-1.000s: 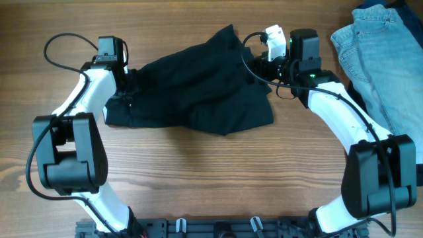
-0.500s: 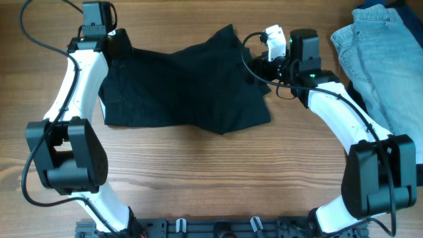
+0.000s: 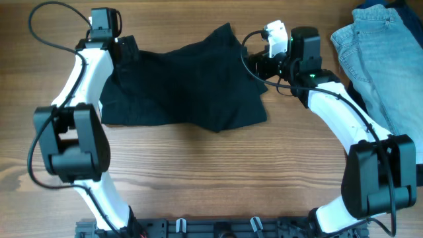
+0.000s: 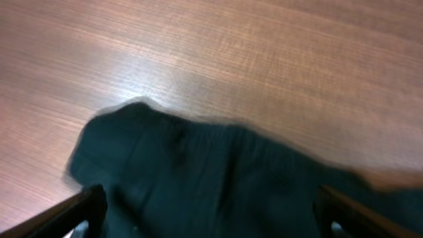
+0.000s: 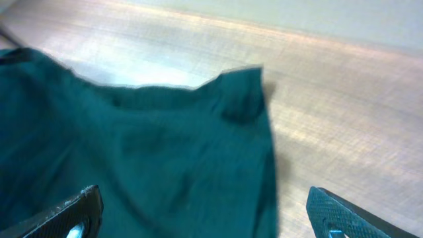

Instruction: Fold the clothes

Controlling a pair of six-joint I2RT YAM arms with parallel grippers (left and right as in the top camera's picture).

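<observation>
We have two matching arms: our left arm and right arm are smooth white shells between bulky black joints. Thin black cables trail from the wrists. A white block sits on the right wrist, with a small green light nearby. Our left gripper has plain black fingers; the right gripper has textured ones.

Black shorts flat on the wooden table, light-blue jeans well apart at the right edge
</observation>
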